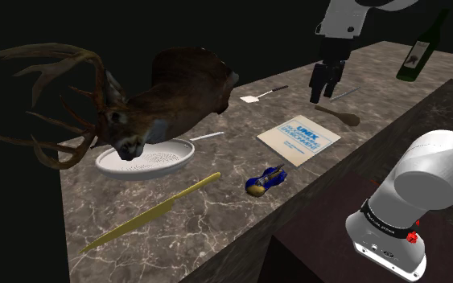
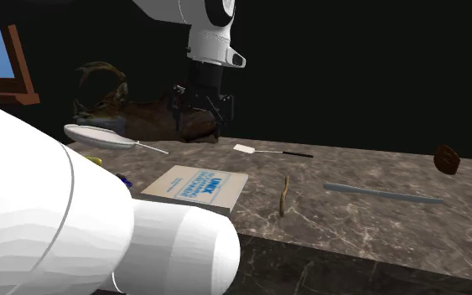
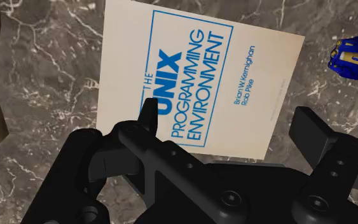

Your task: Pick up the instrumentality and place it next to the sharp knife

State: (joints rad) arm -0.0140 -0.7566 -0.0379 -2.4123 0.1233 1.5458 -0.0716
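My black gripper (image 1: 327,82) hangs open above the marble table, with nothing between its fingers. In the wrist view the gripper (image 3: 229,124) hovers over a white book (image 3: 196,70) titled "The UNIX Programming Environment". A small blue and gold object (image 1: 265,181) lies near the table's front edge, past the book's corner (image 3: 352,56). A long yellow knife (image 1: 156,211) lies on the table toward the shoulder view's lower left. A slim grey blade (image 2: 382,194) rests near the second exterior view's right. In that view the gripper (image 2: 202,109) stands high above the table.
A mounted deer head (image 1: 136,100) lies over a white dish (image 1: 146,157). A brown wooden spoon (image 1: 339,115) sits beside the book (image 1: 298,141). A white spatula with a black handle (image 1: 263,94), a green bottle (image 1: 420,50) and a brown lump (image 2: 448,159) stand farther back.
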